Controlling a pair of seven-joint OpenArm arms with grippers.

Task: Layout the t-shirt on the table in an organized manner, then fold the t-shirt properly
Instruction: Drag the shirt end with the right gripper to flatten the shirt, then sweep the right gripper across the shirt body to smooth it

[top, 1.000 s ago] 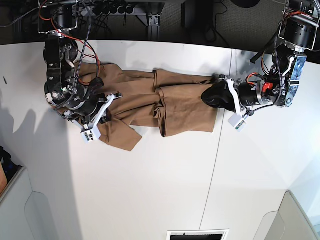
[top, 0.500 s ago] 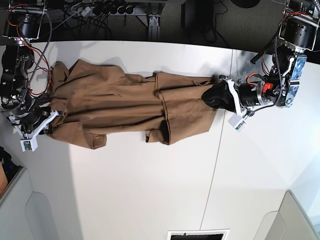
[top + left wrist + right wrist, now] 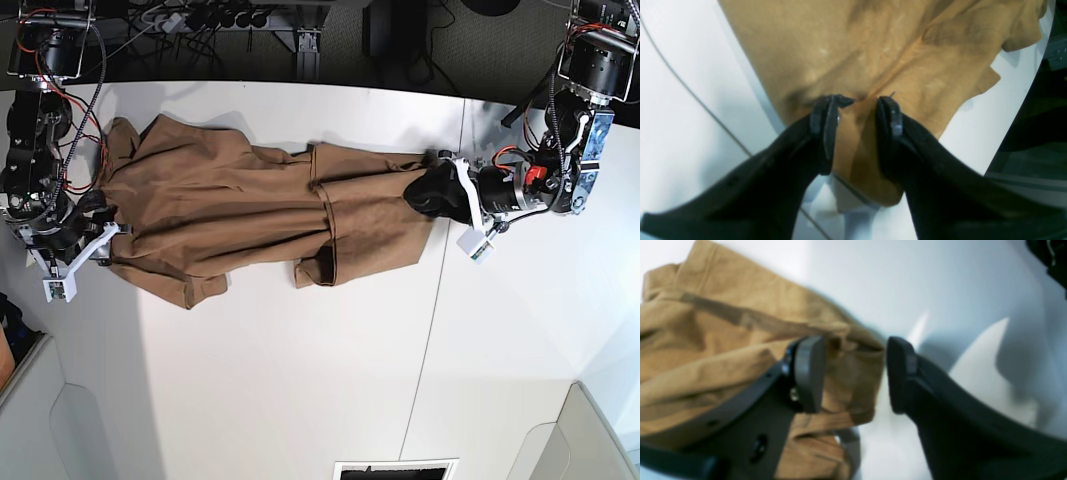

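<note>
The tan-brown t-shirt (image 3: 230, 200) lies stretched lengthwise across the far half of the white table (image 3: 300, 380), with a folded flap near its middle. My left gripper (image 3: 420, 195) sits on the shirt's right end. In the left wrist view its jaws (image 3: 858, 103) stand apart, tips resting on the t-shirt (image 3: 873, 50), with a crease of cloth between them. My right gripper (image 3: 98, 225) is at the shirt's left edge. The right wrist view shows it (image 3: 853, 370) open, a bunched hem of the t-shirt (image 3: 706, 340) lying loose under and between the fingers.
A thin dark seam (image 3: 430, 330) crosses the table right of centre. A dark slot (image 3: 395, 468) is at the near edge, and grey panels (image 3: 60, 420) fill the lower corners. Cables and dark frames (image 3: 230, 20) run behind the far edge.
My right gripper pulled the shirt's left end out to the left, then opened and let it go; that edge has settled on the table. The left arm has not moved.
</note>
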